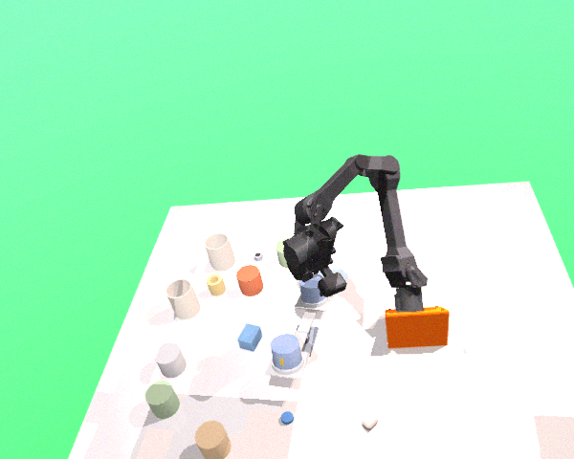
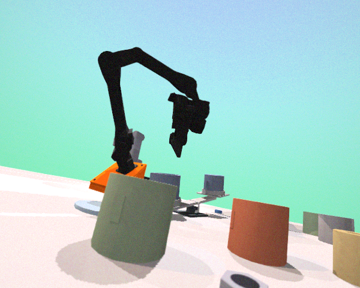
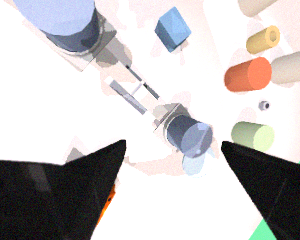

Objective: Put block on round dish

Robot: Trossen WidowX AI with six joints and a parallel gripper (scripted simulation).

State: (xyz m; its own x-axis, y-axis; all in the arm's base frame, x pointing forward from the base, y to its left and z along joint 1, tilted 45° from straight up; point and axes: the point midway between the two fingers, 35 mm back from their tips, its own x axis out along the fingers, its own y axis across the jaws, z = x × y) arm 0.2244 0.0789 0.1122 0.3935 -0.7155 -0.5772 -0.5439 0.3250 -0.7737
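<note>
Two identical blue cups stand on the ends of a small balance point(image 1: 304, 336). The far cup point(image 1: 311, 290) shows in the wrist view point(image 3: 189, 134), and the near cup point(image 1: 285, 351) point(image 3: 65, 22) shows there at the top left. In the exterior view the beam point(image 2: 194, 203) tilts, low under the left cup point(image 2: 165, 182) and high under the right cup point(image 2: 213, 182). The pale blue round dish point(image 2: 86, 206) point(image 3: 195, 162) lies beside the far cup. My gripper point(image 1: 329, 282) point(image 2: 177, 151) point(image 3: 172, 144) hangs well above the far cup, open and empty. No hidden block is in view.
A loose blue cube point(image 1: 250, 337), an orange cylinder point(image 1: 249, 279), a yellow tube point(image 1: 215, 284), two beige cups point(image 1: 220, 251), and grey, green and tan cylinders stand to the left. A pale green cylinder point(image 3: 252, 136) is close to the far cup. The arm's orange base point(image 1: 416, 327) is at the right.
</note>
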